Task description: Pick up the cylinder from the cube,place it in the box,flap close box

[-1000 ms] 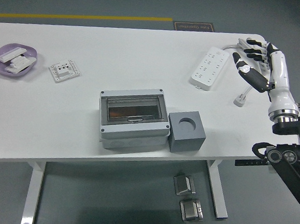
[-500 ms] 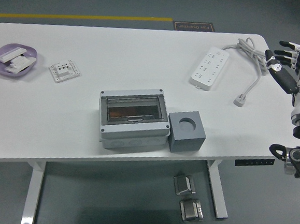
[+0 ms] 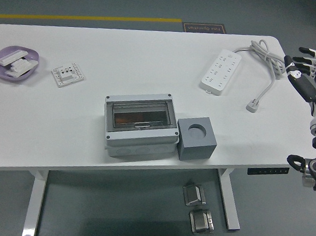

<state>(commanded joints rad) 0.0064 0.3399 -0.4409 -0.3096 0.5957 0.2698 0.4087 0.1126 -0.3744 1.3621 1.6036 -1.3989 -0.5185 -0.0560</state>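
Note:
A grey box (image 3: 141, 125) with a shut transparent flap lid stands near the table's front edge. Something orange-brown shows dimly through the lid. Touching its right side is a dark grey cube (image 3: 196, 138) with an empty round hole in its top; no cylinder stands on it. My right hand (image 3: 306, 68) hovers at the far right edge of the picture, past the table's right end, fingers spread and holding nothing. It is far from the box and cube. My left arm is not visible.
A white power strip (image 3: 221, 71) with its cable and plug (image 3: 253, 105) lies at the back right. A white socket plate (image 3: 68, 74) and a purple dish (image 3: 13, 63) of white parts sit at the left. Metal parts lie on the floor below.
My right hand has drawn back to the right, from over the cable near the power strip to beyond the table's right end. The box and cube have not moved.

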